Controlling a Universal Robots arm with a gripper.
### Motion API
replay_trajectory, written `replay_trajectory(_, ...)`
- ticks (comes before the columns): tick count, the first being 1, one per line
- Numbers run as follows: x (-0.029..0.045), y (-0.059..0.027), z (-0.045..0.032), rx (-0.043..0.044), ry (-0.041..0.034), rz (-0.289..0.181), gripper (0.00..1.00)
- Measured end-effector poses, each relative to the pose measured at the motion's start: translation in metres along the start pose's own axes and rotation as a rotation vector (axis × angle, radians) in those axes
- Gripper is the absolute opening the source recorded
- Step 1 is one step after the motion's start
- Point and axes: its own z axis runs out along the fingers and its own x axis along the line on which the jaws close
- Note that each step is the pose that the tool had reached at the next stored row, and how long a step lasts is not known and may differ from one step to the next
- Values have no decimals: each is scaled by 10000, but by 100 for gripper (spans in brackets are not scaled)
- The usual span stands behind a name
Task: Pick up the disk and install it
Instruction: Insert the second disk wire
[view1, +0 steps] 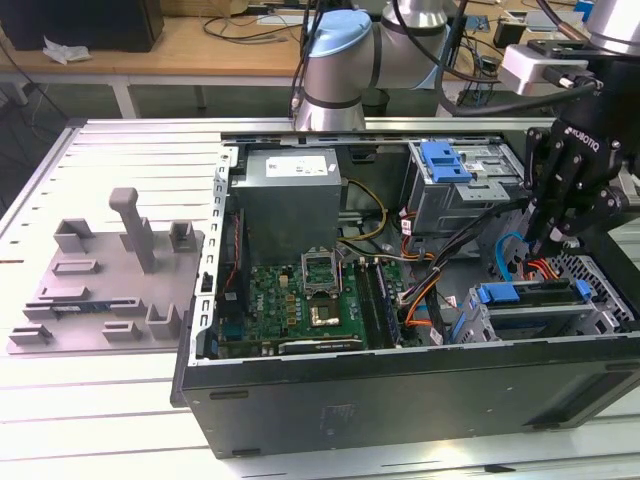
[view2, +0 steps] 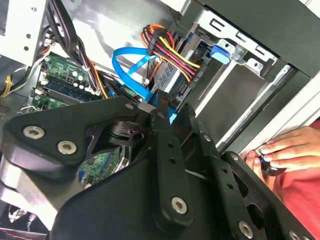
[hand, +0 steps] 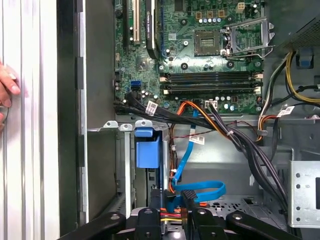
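Disk (view1: 530, 295) lies flat inside the drive cage (view1: 600, 318) at the corner of the open computer case (view1: 330, 420), and you see its blue carrier frame (hand: 148, 152) seated between the cage's metal walls. Your gripper (view1: 548, 238) hovers just above that cage, close over the disk but not holding it. You cannot tell from these views whether the jaws are clamped on anything or merely narrow: in both wrist views the gripper (hand: 172, 200) (view2: 167, 112) sits right at the wiring. A blue data cable (hand: 200, 190) loops just beside the cage under the gripper, and a bundle of red, yellow and orange wires (view2: 170, 45) runs down to the cage next to it. 1 blue bracket (view1: 445, 160) sits on a second metal cage (view1: 440, 205), near the drive cage across the cable run. You see the motherboard (view1: 310, 295) well apart from the drive cage on the exterior view's left, and 1 grey fixture tray (view1: 100, 270) farther still that way, outside the case. A person's hand (view2: 285, 150) rests outside the case wall, near the drive cage.
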Motion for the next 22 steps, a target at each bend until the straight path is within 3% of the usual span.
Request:
replay_trajectory(2,-22,0,1,0,26,0,30)
replay_trajectory(17,-24,-1,19,2,26,0,29)
replay_trajectory(19,-24,-1,19,3,25,-1,16)
replay_trajectory(22,-24,-1,21,3,24,0,16)
